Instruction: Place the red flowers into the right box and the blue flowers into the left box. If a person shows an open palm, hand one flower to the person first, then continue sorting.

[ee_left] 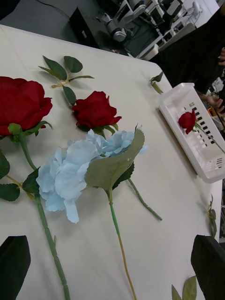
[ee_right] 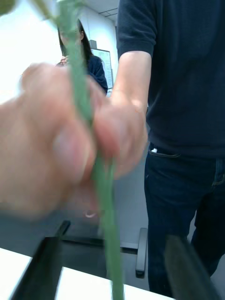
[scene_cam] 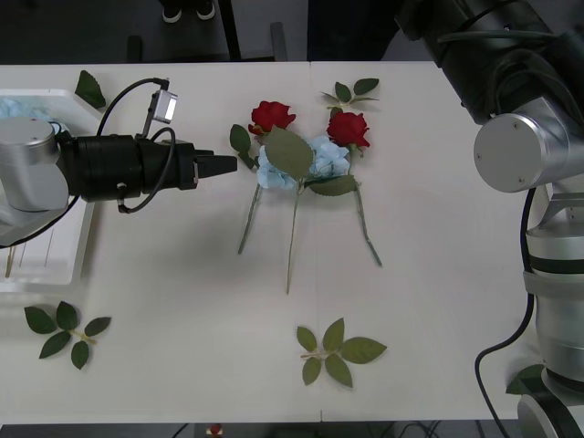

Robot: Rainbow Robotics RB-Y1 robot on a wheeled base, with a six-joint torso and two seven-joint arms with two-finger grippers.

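The matte white counter (scene_cam: 182, 301) carries a small heap of artificial flowers near its middle. Two red flowers (scene_cam: 272, 116), deep-red blooms with tightly folded fabric petals on thin green stems, lie on either side of the blue flowers (scene_cam: 321, 157), a fluffy pale sky-blue cluster of small soft petals. A broad dull-green leaf (scene_cam: 288, 151) lies curled over the blue cluster, and the long stems fan out from the heap toward the robot. Loose leaf sprigs (scene_cam: 336, 351) lie flat on the counter, one right by the heap and the others well apart from it.

The left claw (scene_cam: 226, 165), black and tapered, reaches in horizontally just beside the heap on its left; in the left wrist view its two dark fingers (ee_left: 14, 262) stand wide apart with nothing between them.

The left box (scene_cam: 50, 265), a translucent white plastic bin, sits behind the left arm at the counter's left edge, with pale blue showing inside it. The right box (ee_left: 190, 129), a white plastic bin with a slotted wall, stands beyond the heap in the left wrist view, with one red rose (ee_left: 187, 120) lying in it.

In the right wrist view, the right claw (ee_right: 110, 267) has its black fingers spread, and a ribbed green stem (ee_right: 105, 206) runs up between them without visible contact. The person's hand (ee_right: 65, 154) is closed around that stem above the claw.
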